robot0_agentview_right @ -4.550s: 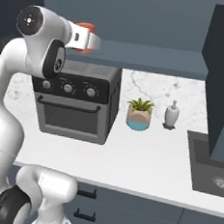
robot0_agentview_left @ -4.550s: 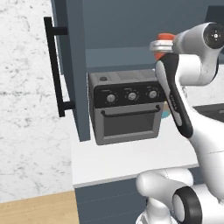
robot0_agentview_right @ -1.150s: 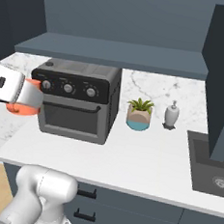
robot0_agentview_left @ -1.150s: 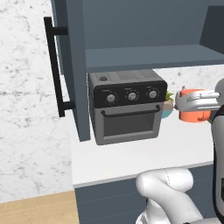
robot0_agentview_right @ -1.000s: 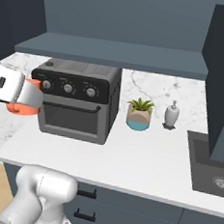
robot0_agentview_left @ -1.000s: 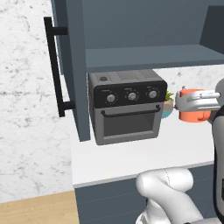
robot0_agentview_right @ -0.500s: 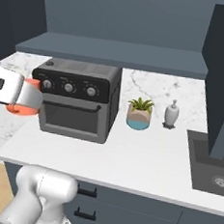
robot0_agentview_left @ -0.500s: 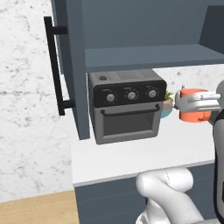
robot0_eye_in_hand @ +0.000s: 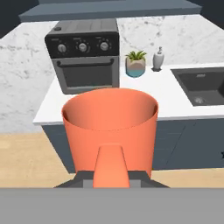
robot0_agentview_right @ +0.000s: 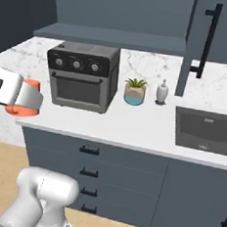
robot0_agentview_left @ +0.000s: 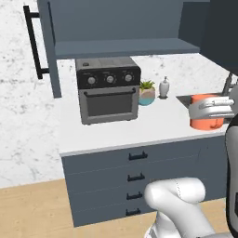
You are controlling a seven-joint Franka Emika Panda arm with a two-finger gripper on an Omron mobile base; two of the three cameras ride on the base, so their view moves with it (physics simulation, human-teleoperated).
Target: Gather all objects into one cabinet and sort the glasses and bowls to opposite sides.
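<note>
Cabinet (robot0_agentview_left: 51,46): upper left of left base view, door swung open to receive items.
Gripper (robot0_agentview_left: 210,109): right edge, jaws clamped on the orange-red cup (robot0_agentview_left: 205,118), carried upright, well off the counter (robot0_agentview_left: 139,125).
Change: whole view has shifted; base has backed away, drawers now visible.

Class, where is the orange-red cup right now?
The orange-red cup is held in the claw, off the counter, in front of the toaster oven, shown at the left base view's right edge.
</note>
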